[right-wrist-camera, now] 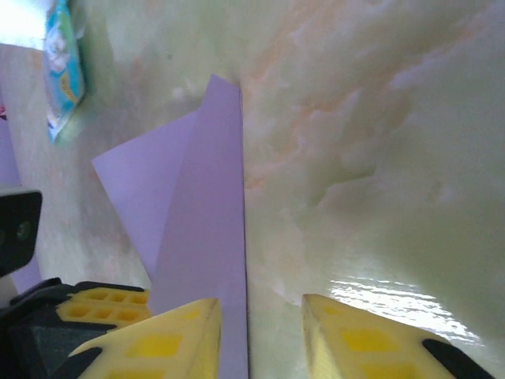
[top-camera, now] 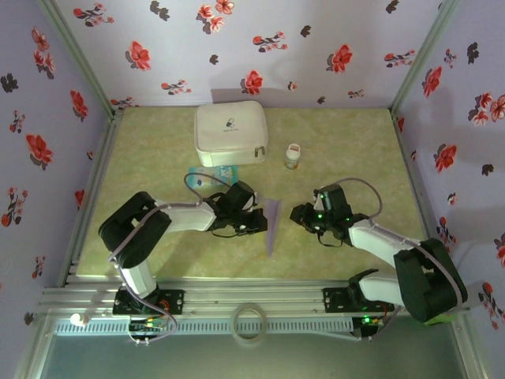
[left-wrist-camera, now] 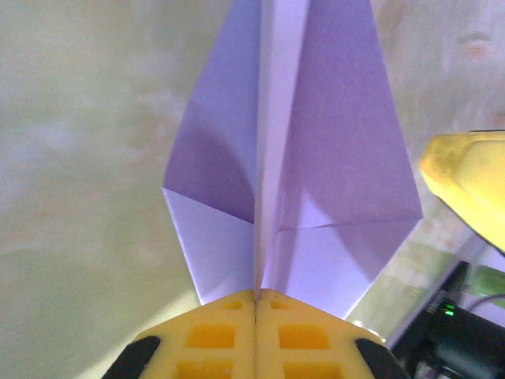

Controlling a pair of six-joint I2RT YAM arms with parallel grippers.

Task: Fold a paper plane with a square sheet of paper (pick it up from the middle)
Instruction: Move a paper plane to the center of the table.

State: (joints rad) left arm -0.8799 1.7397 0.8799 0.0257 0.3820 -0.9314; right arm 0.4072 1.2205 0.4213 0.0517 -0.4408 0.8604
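Note:
The square sheet of paper is folded into a slim lavender paper plane (top-camera: 272, 227) lying on the table between the two arms, with its point toward the near edge. My left gripper (top-camera: 259, 221) is shut on the plane's raised centre fold (left-wrist-camera: 272, 158), its yellow pads (left-wrist-camera: 229, 332) pressed together on the crease. The wings spread flat on either side. My right gripper (top-camera: 297, 215) stands open just right of the plane. In the right wrist view the plane's long edge (right-wrist-camera: 207, 229) runs beside the left finger (right-wrist-camera: 170, 339), with nothing between the fingers.
A white zip case (top-camera: 230, 133) sits at the back of the table, with a small bottle (top-camera: 293, 155) to its right. A teal-and-white packet (top-camera: 211, 178) lies behind the left gripper. A tape ring (top-camera: 248, 322) rests on the near rail. Flowered walls enclose three sides.

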